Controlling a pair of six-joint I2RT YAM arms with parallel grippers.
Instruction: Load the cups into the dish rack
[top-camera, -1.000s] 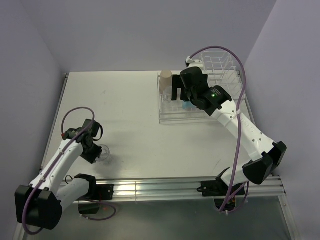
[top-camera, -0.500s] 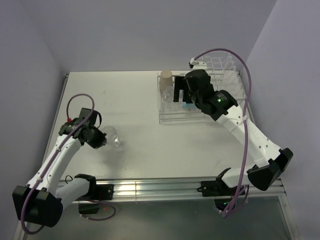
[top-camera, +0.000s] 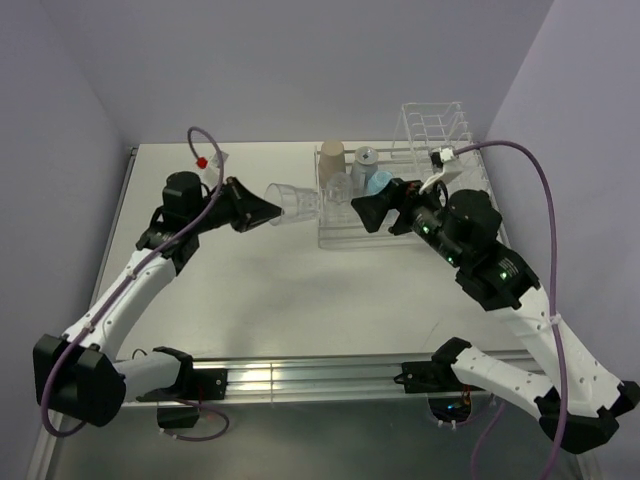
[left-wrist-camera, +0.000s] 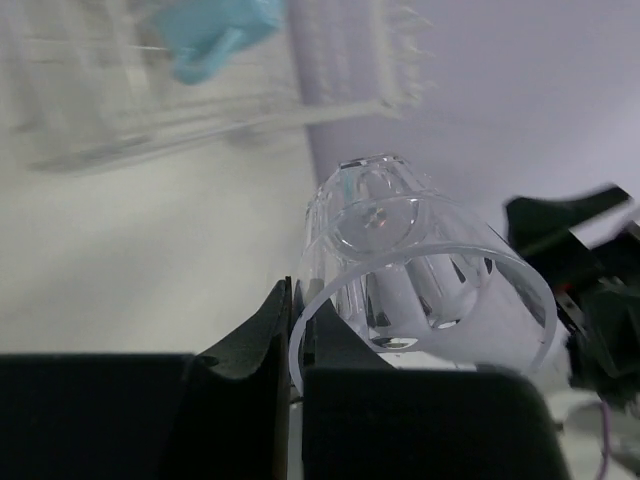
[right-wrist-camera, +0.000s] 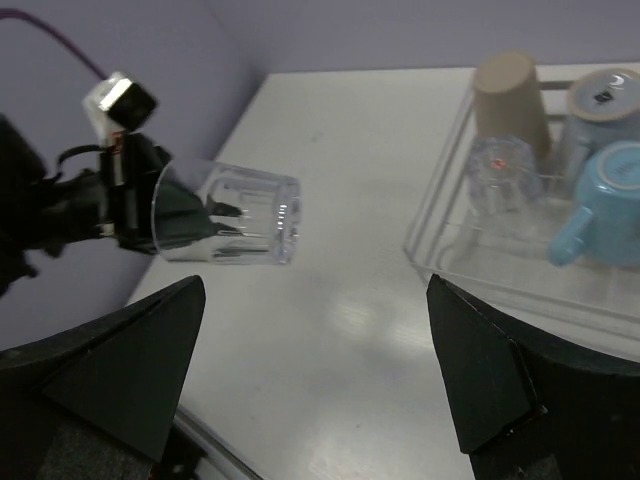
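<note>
Clear tumbler (top-camera: 297, 203) — sideways, rim in left tool (top-camera: 267, 212)

One view high behind, two close at the wrists — clear tumbler (top-camera: 295, 203) common to all.

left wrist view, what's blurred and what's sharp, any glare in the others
Left wrist: the dish rack and light blue cup at the top are smeared, while the clear tumbler in the left gripper is sharp. Right wrist: a soft glare patch lies on the table beside the rack. Top external: even light, no obvious blur.
</note>
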